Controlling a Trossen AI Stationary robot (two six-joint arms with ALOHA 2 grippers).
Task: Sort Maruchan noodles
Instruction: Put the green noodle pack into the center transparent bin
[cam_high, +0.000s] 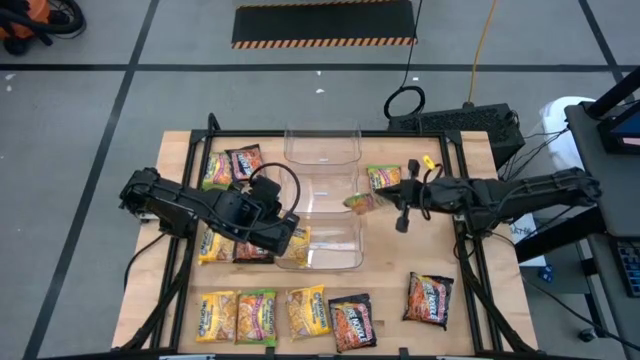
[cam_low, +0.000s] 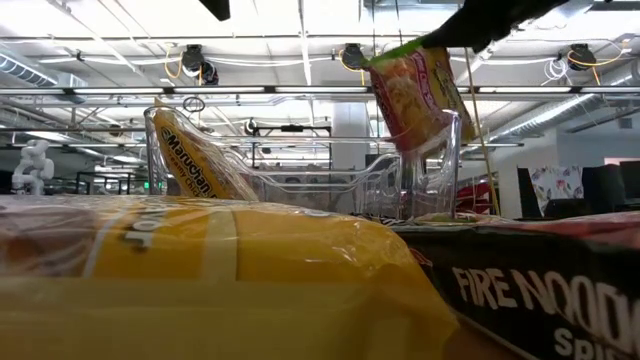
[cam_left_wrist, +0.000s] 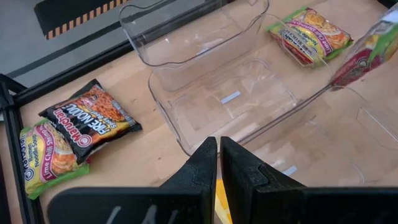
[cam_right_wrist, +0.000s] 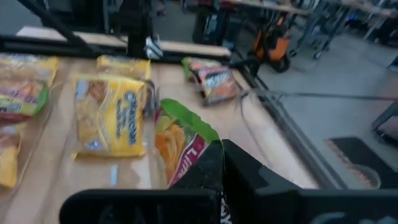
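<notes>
Only one gripper is busy. My right gripper (cam_high: 372, 201) is clamped on a glossy green-and-yellow lime noodle packet (cam_high: 360, 202), held in the air at the three o'clock edge of the middle clear plastic bin (cam_high: 335, 185). My left gripper (cam_high: 292, 238) is empty, above a yellow noodle packet (cam_high: 298, 240) leaning on the nine o'clock wall of the near clear bin (cam_high: 340, 258); from the left wrist only a sliver of yellow shows between nearly closed fingers (cam_left_wrist: 202, 168). I judge this the carry-and-drop step. Next I must bring the lime packet fully inside its bin wall, then let go. Other packets lie flat on the wooden table (cam_high: 180, 150), a row at six o'clock, more at ten o'clock.
</notes>
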